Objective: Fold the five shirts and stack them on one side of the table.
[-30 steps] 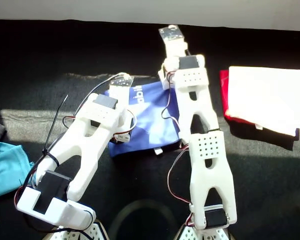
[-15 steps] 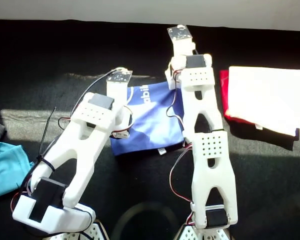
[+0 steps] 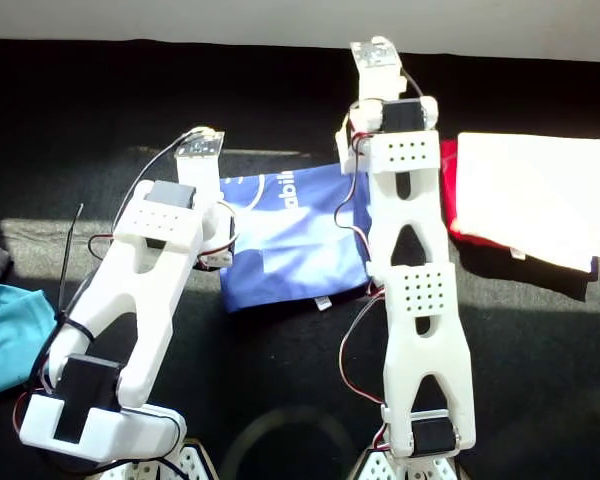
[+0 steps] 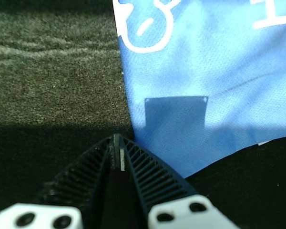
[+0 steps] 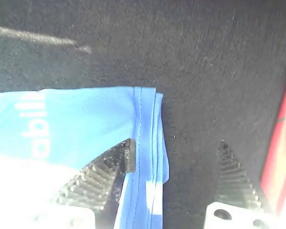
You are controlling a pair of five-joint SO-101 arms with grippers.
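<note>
High view shows a white shirt (image 3: 530,195) folded on a red shirt (image 3: 448,190) at one side of the tabletop (image 3: 80,200), the blue shirt (image 3: 290,240) folded in the middle (unstacked), a teal shirt (image 3: 5,335) crumpled, the left claw (image 4: 115,152) clenched empty, and the right claw (image 5: 176,157) spread over the blue hem.

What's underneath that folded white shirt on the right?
A red shirt lies under the white shirt, with its edge peeking out along one side. The white one covers the rest, so anything else beneath stays hidden.
</note>
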